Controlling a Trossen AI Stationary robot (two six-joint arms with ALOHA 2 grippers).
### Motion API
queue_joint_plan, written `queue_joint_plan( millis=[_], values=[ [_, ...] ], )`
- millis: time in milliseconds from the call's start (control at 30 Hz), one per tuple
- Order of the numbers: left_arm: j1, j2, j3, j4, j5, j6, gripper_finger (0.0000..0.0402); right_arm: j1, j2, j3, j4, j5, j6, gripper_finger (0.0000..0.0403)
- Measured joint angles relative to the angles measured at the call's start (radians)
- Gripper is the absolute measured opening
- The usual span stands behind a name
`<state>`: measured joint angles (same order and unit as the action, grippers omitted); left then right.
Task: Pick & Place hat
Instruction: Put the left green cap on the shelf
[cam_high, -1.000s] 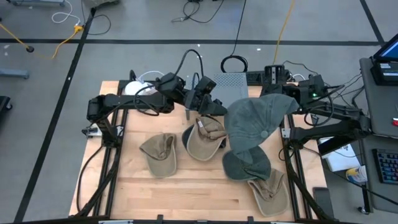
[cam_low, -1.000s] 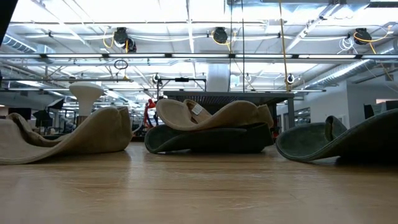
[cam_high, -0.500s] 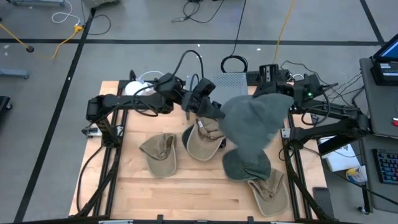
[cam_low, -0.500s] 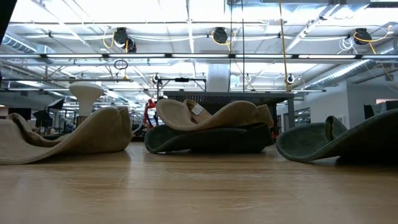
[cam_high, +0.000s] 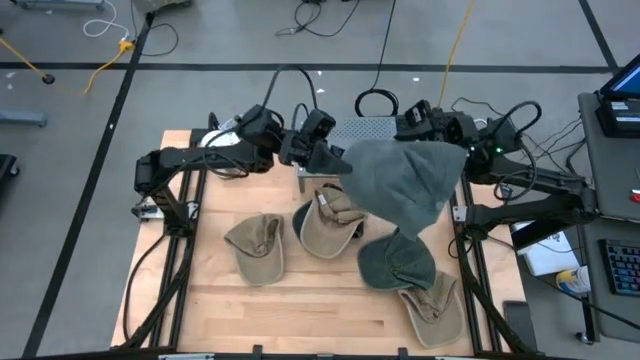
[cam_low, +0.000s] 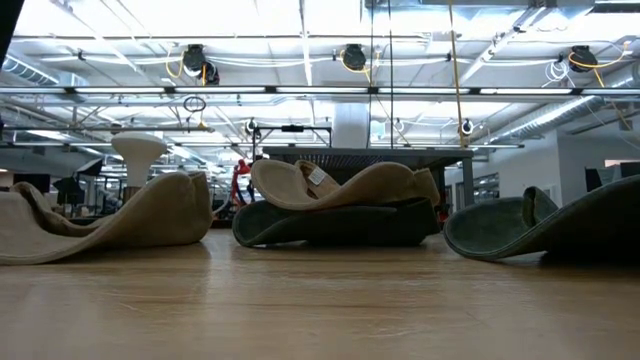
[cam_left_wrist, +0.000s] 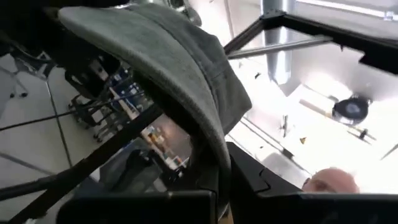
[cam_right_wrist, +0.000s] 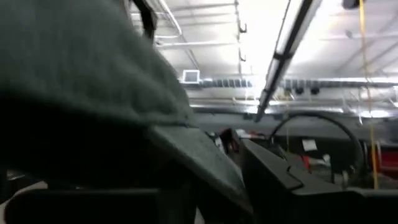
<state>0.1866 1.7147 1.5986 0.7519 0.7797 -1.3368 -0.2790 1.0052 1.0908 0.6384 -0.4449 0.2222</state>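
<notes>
Here I read the green hat (cam_high: 400, 185) as limp cloth; left tool (cam_high: 335, 163) clamped on its edge, right tool (cam_high: 440, 140) unclear.

- The high view is evenly lit from above; the wooden table (cam_high: 300, 300) shows only soft, short shadows beneath the hats.
- The low view faces rows of ceiling lights (cam_low: 300, 40) that blow out to white glare; the near tabletop is blurred.
- Both wrist views are backlit: the grey-green hat (cam_left_wrist: 161, 68) looms dark, soft and out of focus against bright ceiling.
</notes>
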Motion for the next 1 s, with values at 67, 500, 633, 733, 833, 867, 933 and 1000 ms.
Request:
queue_joint_plan(
  millis=[67,500,633,733,833,867,933,1000],
  values=[
    [0.024,-0.024,-0.001,-0.01,0.054,0.009,0.0009,0.0,-0.03,-0.002,-0.038,0.027,0.006,0.0121],
    [0.193,-0.149,0.002,-0.131,0.142,0.077,0.0009,-0.001,-0.203,0.0,-0.291,0.11,-0.012,0.0184],
    [0.237,-0.153,0.001,-0.198,0.162,0.084,0.0009,-0.001,-0.222,0.0,-0.358,0.111,-0.108,0.0185],
    [0.262,-0.165,0.0,-0.235,0.174,0.083,0.0009,0.0,-0.227,0.0,-0.398,0.14,-0.16,0.0185],
    [0.285,-0.176,0.003,-0.26,0.189,0.097,0.0009,0.0,-0.228,0.0,-0.412,0.178,-0.178,0.0185],
    [0.29,-0.177,0.002,-0.265,0.19,0.096,0.0009,0.0,-0.227,0.0,-0.412,0.183,-0.187,0.0185],
    [0.296,-0.177,0.002,-0.268,0.192,0.095,0.0009,0.0,-0.227,0.0,-0.414,0.183,-0.194,0.0185],
    [0.302,-0.179,0.002,-0.264,0.195,0.095,0.0009,0.0,-0.227,0.0,-0.414,0.182,-0.203,0.0185]
  ],
)
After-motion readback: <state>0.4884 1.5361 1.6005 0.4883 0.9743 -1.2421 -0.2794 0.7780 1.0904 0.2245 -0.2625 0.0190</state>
